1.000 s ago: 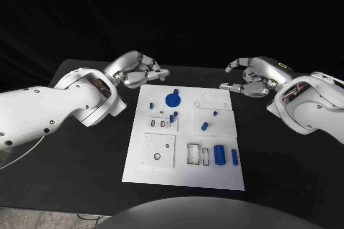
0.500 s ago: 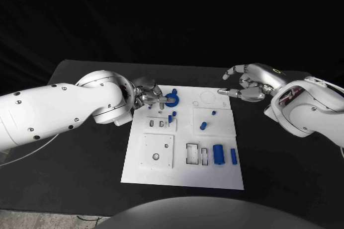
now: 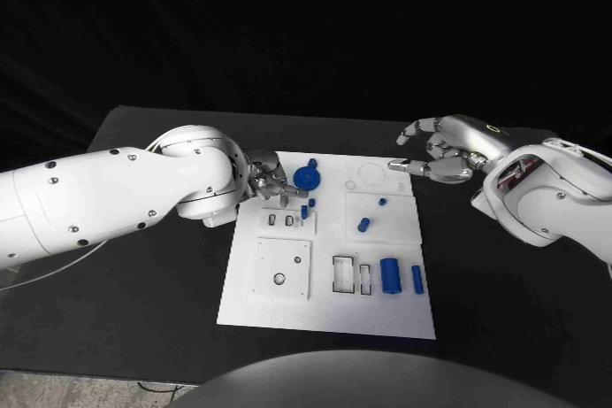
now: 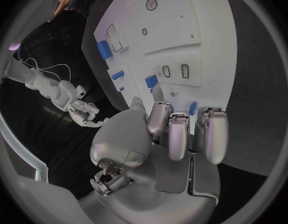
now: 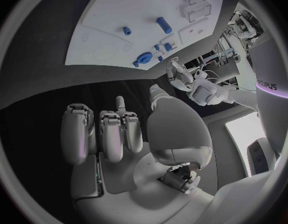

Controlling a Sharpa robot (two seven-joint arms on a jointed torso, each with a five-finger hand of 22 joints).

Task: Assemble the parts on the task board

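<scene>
The white task board (image 3: pixel 325 311) lies in the middle of the black table. On it are a blue gear-like part (image 3: pixel 306 175), small blue pegs (image 3: pixel 363 223) and two blue cylinders (image 3: pixel 389 275). My left hand (image 3: pixel 268 182) hangs low over the board's far left corner, its fingers pointing down beside the gear. In the left wrist view a small blue peg (image 4: pixel 193 108) shows just past the fingers (image 4: pixel 179 134); nothing is plainly held. My right hand (image 3: pixel 440 156) hovers off the board's far right corner, fingers apart and holding nothing.
Raised white plates with slots and holes (image 3: pixel 283 268) sit on the board's near left half. Bare black table (image 3: pixel 141 275) surrounds the board on all sides. The board (image 5: pixel 113 15) and the gear (image 5: pixel 143 58) also appear in the right wrist view.
My left hand came down from beyond the board's far left corner to hover over the board beside the gear. The right hand drifted slightly toward the board's corner.
</scene>
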